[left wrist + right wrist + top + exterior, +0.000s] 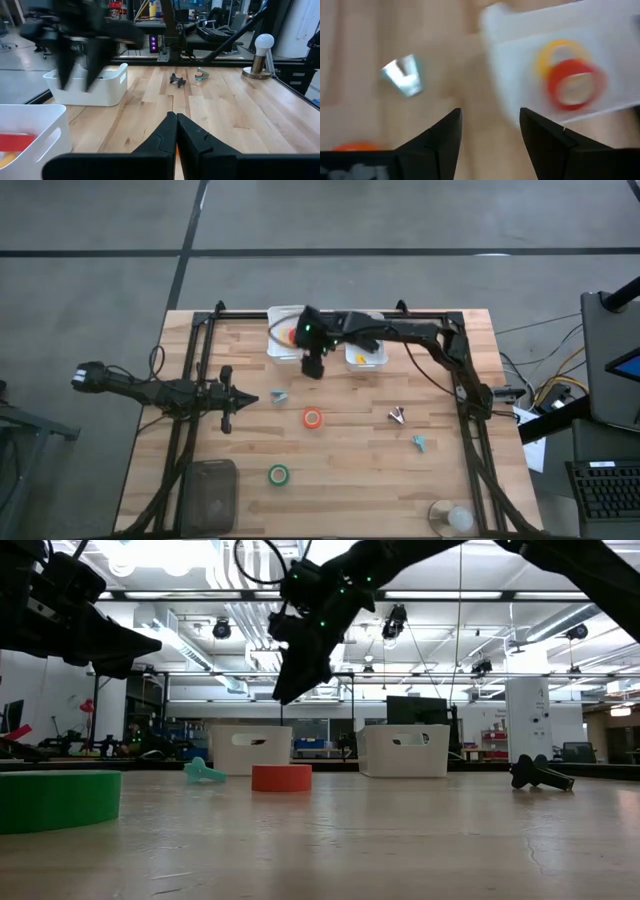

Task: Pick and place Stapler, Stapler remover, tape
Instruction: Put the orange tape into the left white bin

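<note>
Just in front of the left white bin (284, 340), the right gripper (313, 367) hangs in the air with its fingers spread and nothing between them. That bin already holds a yellow tape roll (559, 52) and a red one (575, 85). The orange tape roll (313, 418) lies flat on the wood a bit nearer than the bin, the green roll (278, 475) nearer still. My guess: they're light, rigid rings, so pinch across the rim or wall. I can't spot the stapler anywhere. The left gripper (232, 398) waits well left of the bin, fingers pressed together.
</note>
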